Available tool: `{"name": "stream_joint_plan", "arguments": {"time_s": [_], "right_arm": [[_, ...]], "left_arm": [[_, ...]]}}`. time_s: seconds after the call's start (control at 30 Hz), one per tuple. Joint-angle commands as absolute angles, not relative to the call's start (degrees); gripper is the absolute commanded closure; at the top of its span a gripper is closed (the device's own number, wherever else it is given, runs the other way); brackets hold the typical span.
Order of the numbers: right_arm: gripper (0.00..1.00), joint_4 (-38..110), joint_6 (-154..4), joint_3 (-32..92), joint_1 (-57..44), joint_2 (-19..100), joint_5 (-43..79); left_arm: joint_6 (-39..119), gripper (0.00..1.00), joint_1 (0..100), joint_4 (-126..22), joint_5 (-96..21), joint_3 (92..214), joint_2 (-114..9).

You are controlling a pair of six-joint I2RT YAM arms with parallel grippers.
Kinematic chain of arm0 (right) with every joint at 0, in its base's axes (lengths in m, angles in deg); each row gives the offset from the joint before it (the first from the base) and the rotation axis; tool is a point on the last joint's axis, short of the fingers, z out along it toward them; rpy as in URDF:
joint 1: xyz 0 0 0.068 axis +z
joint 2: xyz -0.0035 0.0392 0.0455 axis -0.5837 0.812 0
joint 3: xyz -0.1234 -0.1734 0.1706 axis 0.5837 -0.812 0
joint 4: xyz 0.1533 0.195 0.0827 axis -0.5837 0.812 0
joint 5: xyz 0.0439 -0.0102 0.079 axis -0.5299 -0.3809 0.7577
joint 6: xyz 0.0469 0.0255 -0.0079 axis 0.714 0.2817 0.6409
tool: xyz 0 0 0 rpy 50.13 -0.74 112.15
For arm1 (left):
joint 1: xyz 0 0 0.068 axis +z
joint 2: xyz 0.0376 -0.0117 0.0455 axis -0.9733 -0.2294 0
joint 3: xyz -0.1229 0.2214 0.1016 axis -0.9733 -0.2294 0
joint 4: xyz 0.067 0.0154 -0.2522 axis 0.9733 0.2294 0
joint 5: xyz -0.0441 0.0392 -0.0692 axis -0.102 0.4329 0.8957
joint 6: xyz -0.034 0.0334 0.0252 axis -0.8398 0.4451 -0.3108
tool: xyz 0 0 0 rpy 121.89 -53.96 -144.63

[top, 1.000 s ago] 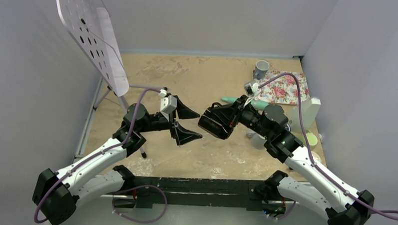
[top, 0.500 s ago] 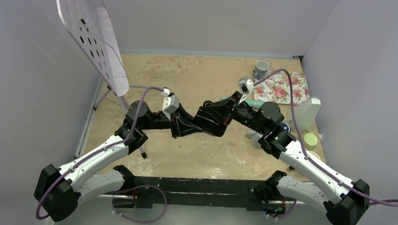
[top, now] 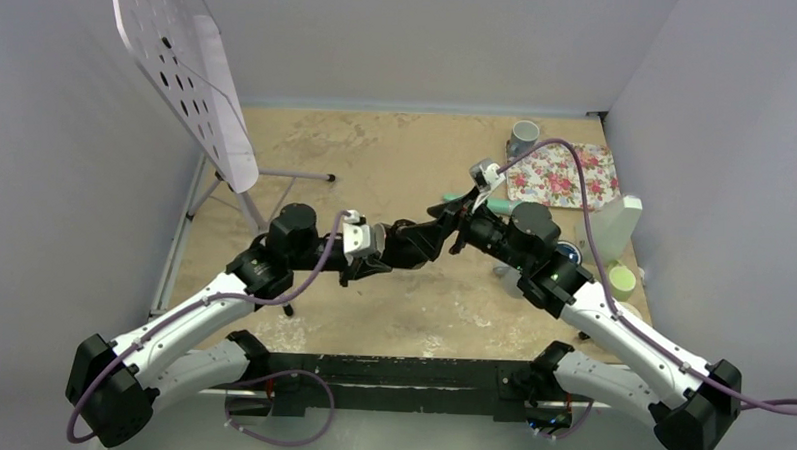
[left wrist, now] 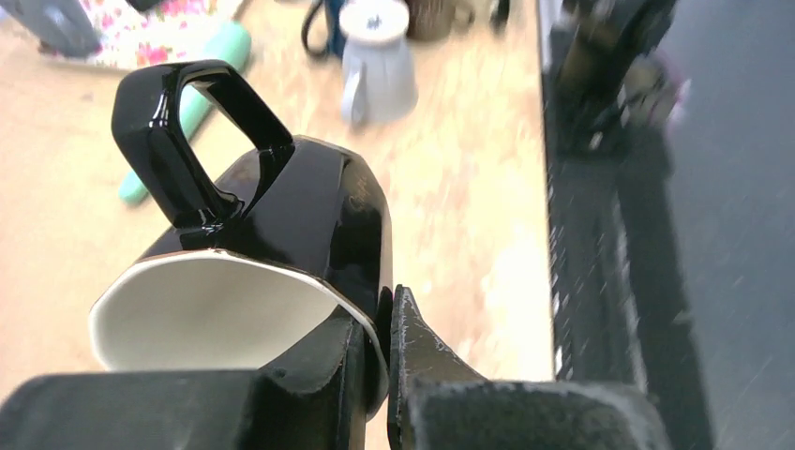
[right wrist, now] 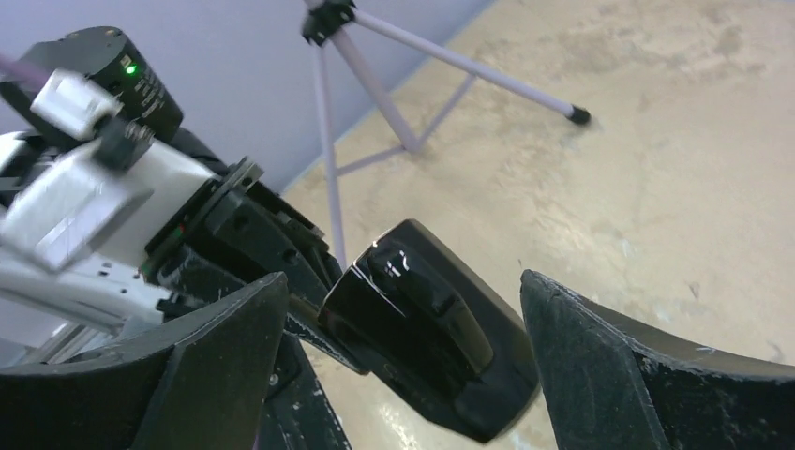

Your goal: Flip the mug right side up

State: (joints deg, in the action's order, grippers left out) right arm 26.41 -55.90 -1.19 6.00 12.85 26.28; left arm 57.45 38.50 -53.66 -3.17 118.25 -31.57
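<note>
A black mug (top: 415, 242) with a white inside hangs above the middle of the table, lying on its side. My left gripper (top: 377, 256) is shut on its rim: in the left wrist view one finger sits inside the mug (left wrist: 309, 206) and the other outside, at the gripper (left wrist: 386, 323). The angular handle points up and away in that view. My right gripper (top: 447, 225) stands open, its two fingers wide on either side of the mug (right wrist: 441, 337) without touching it; the right gripper (right wrist: 403, 281) faces the mug's base and handle side.
A tripod (top: 276, 176) carrying a tilted perforated board (top: 185, 67) stands at left. At the back right lie a floral cloth (top: 566, 176), a grey mug (top: 523, 137) and a teal object (top: 500, 204). A white box (top: 620, 225) and a green cup (top: 623, 281) stand at right.
The left gripper closed on the mug's rim and the right gripper, which held the mug, opened. Both arms shifted slightly with the mug between them.
</note>
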Motion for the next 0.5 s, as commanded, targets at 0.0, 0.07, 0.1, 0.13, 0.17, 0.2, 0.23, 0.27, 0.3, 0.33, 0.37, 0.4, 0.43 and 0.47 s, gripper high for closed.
{"name": "stream_joint_plan", "arguments": {"time_s": [0.0, 0.07, 0.1, 0.13, 0.17, 0.2, 0.23, 0.27, 0.3, 0.33, 0.37, 0.4, 0.43, 0.47], "right_arm": [[0.01, 33.4, -57.2, 3.2, 6.1, 14.2, 22.1], [0.01, 37.5, -56.8, 6.0, 6.9, 16.6, 18.3], [0.01, 39.4, -57.0, 8.3, 8.0, 18.6, 15.3], [0.01, 42.3, -57.2, 10.9, 9.6, 21.2, 12.1], [0.02, 47.0, -57.5, 14.3, 11.3, 24.6, 9.6], [0.01, 51.6, -57.7, 17.8, 13.0, 28.1, 6.7], [0.01, 56.1, -57.7, 22.0, 14.7, 32.1, 3.9], [0.01, 60.5, -57.8, 25.6, 16.4, 35.4, 1.1], [0.01, 63.8, -58.3, 28.7, 18.1, 38.5, -0.1], [0.01, 66.4, -58.4, 31.5, 19.6, 41.1, -0.9], [0.01, 68.4, -58.0, 33.5, 20.8, 43.0, -1.4], [0.02, 69.7, -57.5, 35.6, 21.8, 44.7, -1.2], [0.03, 70.8, -56.9, 36.8, 22.3, 45.9, -0.8], [0.05, 71.8, -56.6, 37.7, 22.6, 47.2, -0.8]], "left_arm": [[88.9, 1.00, 38.5, -39.4, -5.4, 119.7, -30.3], [102.5, 1.00, 38.5, -32.9, -5.3, 119.8, -30.2], [109.1, 1.00, 38.5, -30.3, -6.1, 119.9, -30.2], [114.9, 1.00, 38.5, -27.7, -6.9, 120.2, -30.2], [120.2, 1.00, 38.5, -25.0, -7.8, 120.9, -30.4], [125.4, 1.00, 38.5, -22.0, -8.6, 121.7, -30.8], [129.3, 1.00, 38.5, -18.8, -9.3, 122.5, -31.1], [132.7, 1.00, 38.5, -17.2, -9.9, 123.0, -31.3], [135.2, 1.00, 38.5, -16.2, -10.4, 123.4, -31.4], [137.5, 1.00, 38.5, -15.4, -11.0, 123.7, -31.5], [139.4, 1.00, 38.5, -14.6, -11.5, 124.0, -31.6], [140.3, 1.00, 38.5, -14.1, -11.9, 124.5, -31.8], [140.4, 1.00, 38.5, -13.8, -12.1, 125.0, -32.0], [140.2, 1.00, 38.5, -13.5, -12.1, 125.5, -32.2]]}}
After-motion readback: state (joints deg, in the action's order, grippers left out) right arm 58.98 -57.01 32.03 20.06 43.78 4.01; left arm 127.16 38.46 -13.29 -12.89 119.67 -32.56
